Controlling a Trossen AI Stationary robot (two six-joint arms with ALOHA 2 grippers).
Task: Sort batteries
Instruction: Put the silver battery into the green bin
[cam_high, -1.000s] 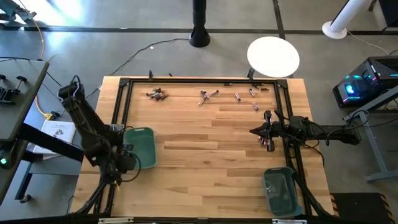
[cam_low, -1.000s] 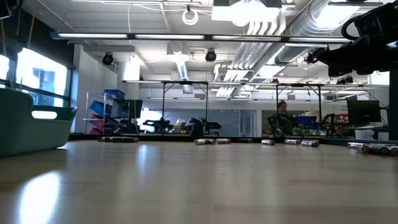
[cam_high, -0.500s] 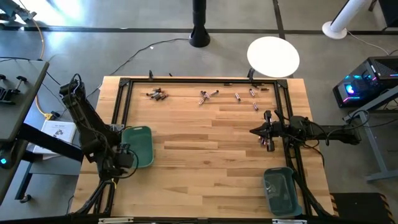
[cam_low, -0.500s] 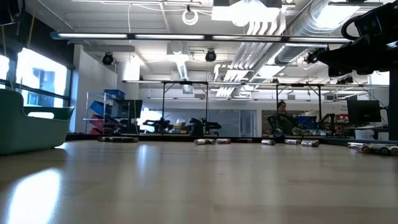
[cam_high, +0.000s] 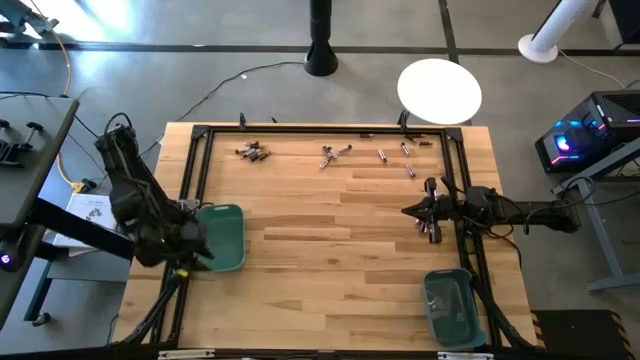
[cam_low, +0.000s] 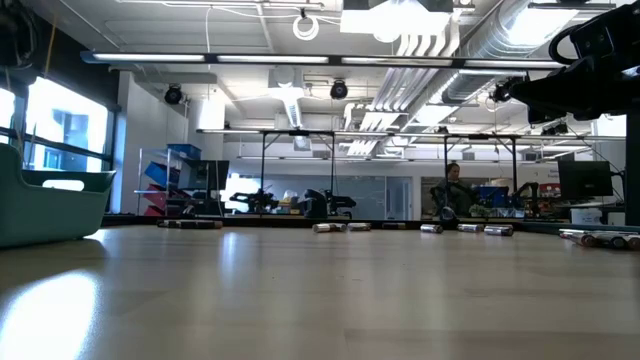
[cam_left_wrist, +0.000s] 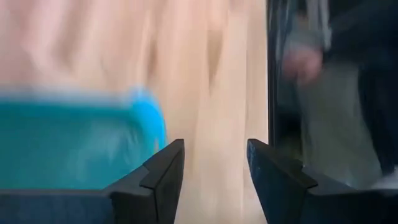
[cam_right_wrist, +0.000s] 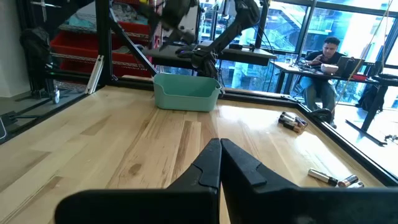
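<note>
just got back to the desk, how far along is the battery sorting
Early, it seems. Done: the right teal bin seems to hold something; I can't tell what. In hand: nothing; the left gripper is open and empty beside the left teal bin, and the right gripper is shut and empty. Left: batteries lie scattered along the table's far edge, more by the right arm.

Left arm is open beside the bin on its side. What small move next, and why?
Probably swing the left gripper, fingers open and empty beside the left bin, toward the nearest batteries at the table's far edge. The right gripper hangs shut by the right rail.
</note>
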